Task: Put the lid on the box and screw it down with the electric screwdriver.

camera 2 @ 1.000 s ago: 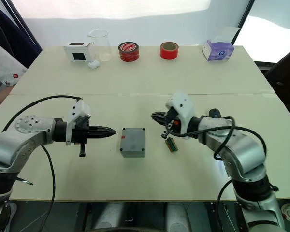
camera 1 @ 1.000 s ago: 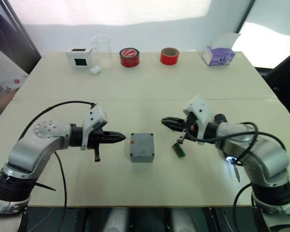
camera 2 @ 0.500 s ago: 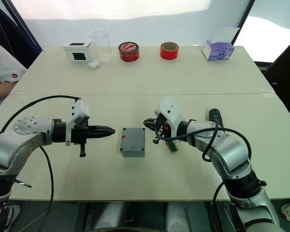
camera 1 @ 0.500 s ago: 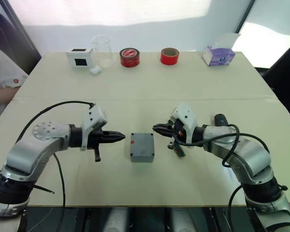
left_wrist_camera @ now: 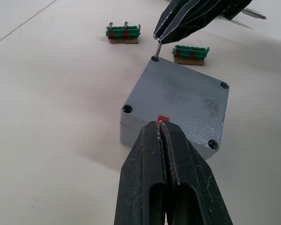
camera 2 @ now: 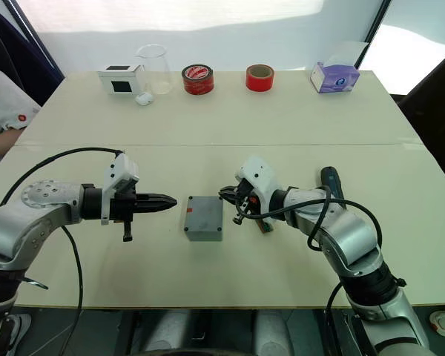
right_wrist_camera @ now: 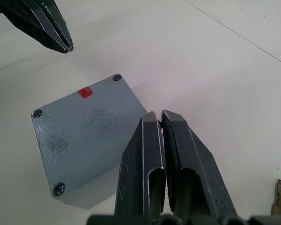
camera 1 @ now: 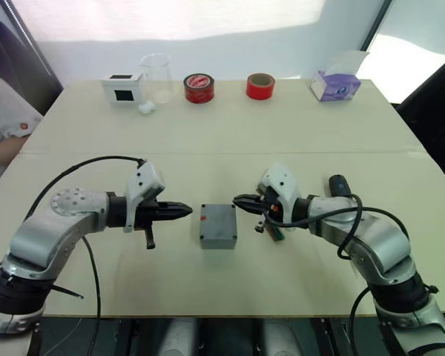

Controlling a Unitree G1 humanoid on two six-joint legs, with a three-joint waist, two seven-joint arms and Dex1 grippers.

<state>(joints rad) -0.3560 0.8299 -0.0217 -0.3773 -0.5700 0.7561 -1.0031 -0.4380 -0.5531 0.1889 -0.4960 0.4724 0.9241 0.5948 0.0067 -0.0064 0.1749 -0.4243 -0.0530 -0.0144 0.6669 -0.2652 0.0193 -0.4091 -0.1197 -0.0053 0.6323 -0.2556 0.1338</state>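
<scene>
The grey box [camera 1: 218, 226] sits mid-table with the lid [left_wrist_camera: 187, 96] lying flat on top of it and a small red mark [left_wrist_camera: 163, 118] at its left edge. Screw heads show in three lid corners. My right gripper [camera 1: 237, 200] is shut on a small screw [left_wrist_camera: 158, 47], held just above the fourth corner hole [left_wrist_camera: 154, 59]. My left gripper [camera 1: 187, 211] is shut and empty, pointing at the box from its left, a small gap away. The electric screwdriver [camera 2: 328, 182] lies on the table behind my right forearm, partly hidden.
Two green terminal blocks [left_wrist_camera: 123, 33] [left_wrist_camera: 191, 51] lie just right of the box. Along the far edge stand a white box with a black window [camera 1: 122, 87], a glass beaker [camera 1: 156, 78], two red tape rolls [camera 1: 199, 87] [camera 1: 260, 85] and a tissue box [camera 1: 337, 85]. A person's sleeve [camera 1: 4, 119] is at the left.
My right gripper has moved left and down, up to the box's far right corner. The left arm and the box have not moved.
</scene>
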